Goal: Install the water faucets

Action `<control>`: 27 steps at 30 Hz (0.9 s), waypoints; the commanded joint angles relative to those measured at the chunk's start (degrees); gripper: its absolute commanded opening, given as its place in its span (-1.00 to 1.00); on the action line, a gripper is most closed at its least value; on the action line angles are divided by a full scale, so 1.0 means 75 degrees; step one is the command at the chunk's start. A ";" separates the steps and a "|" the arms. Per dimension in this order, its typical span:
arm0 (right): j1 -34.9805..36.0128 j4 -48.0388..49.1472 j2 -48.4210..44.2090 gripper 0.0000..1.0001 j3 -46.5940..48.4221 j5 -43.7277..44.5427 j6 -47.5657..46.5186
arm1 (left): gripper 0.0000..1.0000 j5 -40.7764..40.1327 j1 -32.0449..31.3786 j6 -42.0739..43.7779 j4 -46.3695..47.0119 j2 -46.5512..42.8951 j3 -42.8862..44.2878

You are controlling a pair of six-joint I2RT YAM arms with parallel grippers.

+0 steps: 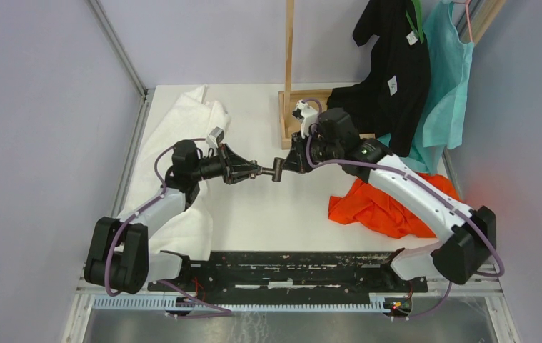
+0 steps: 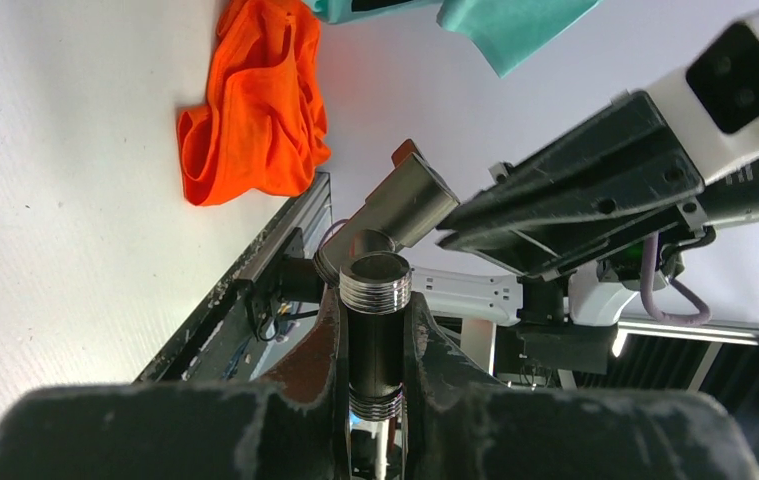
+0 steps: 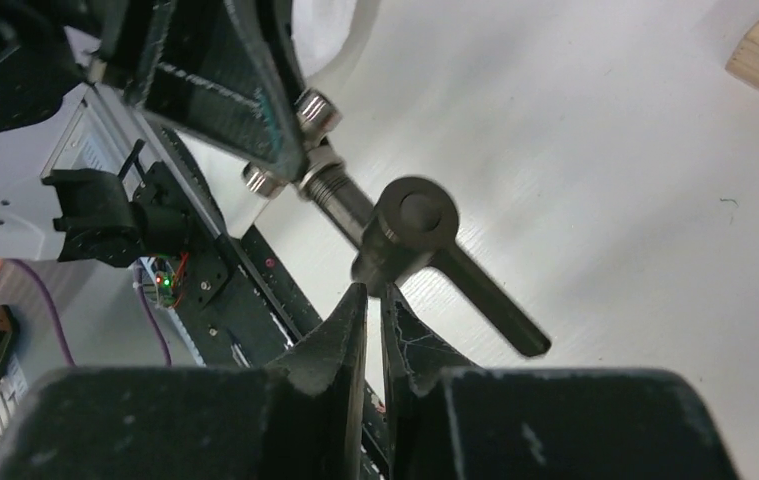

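Right wrist view: left pincer (image 2: 375,315) is clenched on the threaded fitting (image 3: 333,190), and right pincer (image 3: 372,300) is shut and empty beside it, both aloft over the mid-counter (image 1: 253,214). Screwing home probably is left. Orange cloth (image 1: 382,207) crowds the right edge, white cloth (image 1: 189,128) the left, wooden stand (image 1: 289,107) the far edge.
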 commanded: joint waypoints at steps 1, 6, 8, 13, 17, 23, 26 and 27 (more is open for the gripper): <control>0.0043 0.0694 0.0800 -0.71 0.0618 0.0354 0.0264 | -0.94 0.0226 -0.0001 0.0392 0.0315 -0.0362 0.0337; 0.0078 0.0686 0.1439 -0.77 0.0623 0.2142 0.0259 | -0.94 0.0343 -0.0002 0.0497 0.0209 -0.0392 0.0358; 0.0080 0.0584 0.1394 -0.78 0.0642 0.2343 0.0203 | -0.94 0.0355 -0.0001 0.0530 0.0191 -0.0417 0.0356; 0.0092 0.0628 0.0456 -0.73 0.0229 0.2133 -0.0228 | -0.94 0.0413 -0.0001 0.0726 -0.0065 -0.0321 0.0565; 0.0093 0.0734 -0.0539 -0.25 -0.0466 0.2399 -0.0800 | -0.94 0.0374 -0.0002 0.0964 -0.0329 -0.0249 0.0712; 0.0096 0.2176 -0.1732 0.50 -0.2055 0.0126 -0.2115 | -0.94 0.0334 -0.0015 0.1272 -0.0681 -0.0282 0.0743; 0.0333 0.4329 -0.2525 0.54 -0.3621 -0.0803 -0.3166 | -0.94 0.0353 -0.0011 0.1277 -0.0724 -0.0348 0.0754; 0.0534 0.4801 -0.2781 0.63 -0.3984 -0.0522 -0.3555 | -0.94 0.0360 -0.0013 0.1286 -0.0753 -0.0362 0.0764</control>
